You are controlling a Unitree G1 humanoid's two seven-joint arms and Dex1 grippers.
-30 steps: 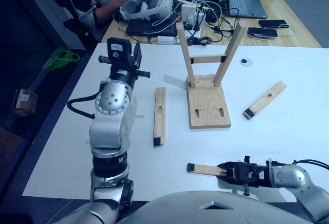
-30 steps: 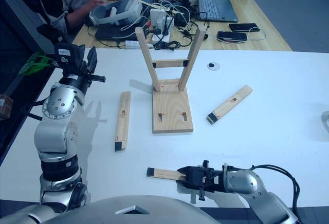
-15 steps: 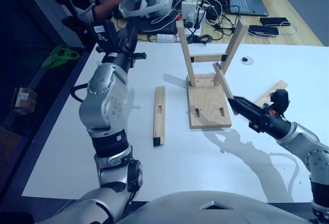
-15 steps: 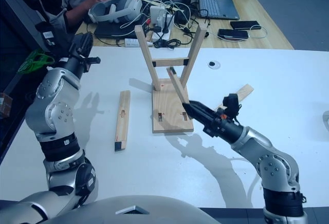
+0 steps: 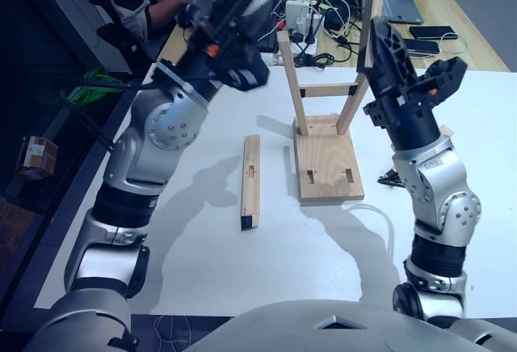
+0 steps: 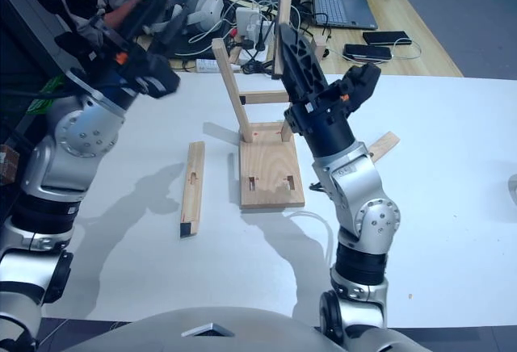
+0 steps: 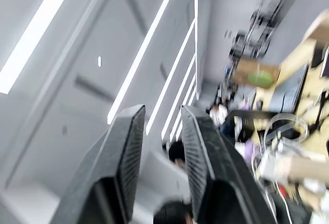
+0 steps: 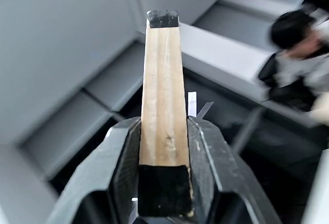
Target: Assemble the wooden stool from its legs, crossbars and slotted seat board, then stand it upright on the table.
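Note:
The slotted seat board (image 5: 327, 176) lies flat at the table's middle. Two legs (image 5: 294, 85) stand in its far end, joined by a crossbar (image 5: 327, 91). A loose leg (image 5: 251, 178) lies on the table left of the board. Another leg (image 6: 383, 146) lies to the right, partly behind my right arm. My right gripper (image 6: 289, 53) is raised above the board's right side, shut on a wooden bar (image 8: 162, 80) with black ends, held nearly upright. My left gripper (image 5: 236, 14) is lifted high over the table's far left; its fingers (image 7: 126, 152) stand apart with nothing between them.
Beyond the white table (image 5: 202, 271) runs a wooden desk (image 5: 468, 53) crowded with laptops, a headset, phones and cables. A person's hand rests on that desk at the far left. The table's left edge drops to a dark floor.
My right arm has swung up from the table's front with the bar, from slanted beside the board to nearly upright. My left arm has risen and turned toward the middle.

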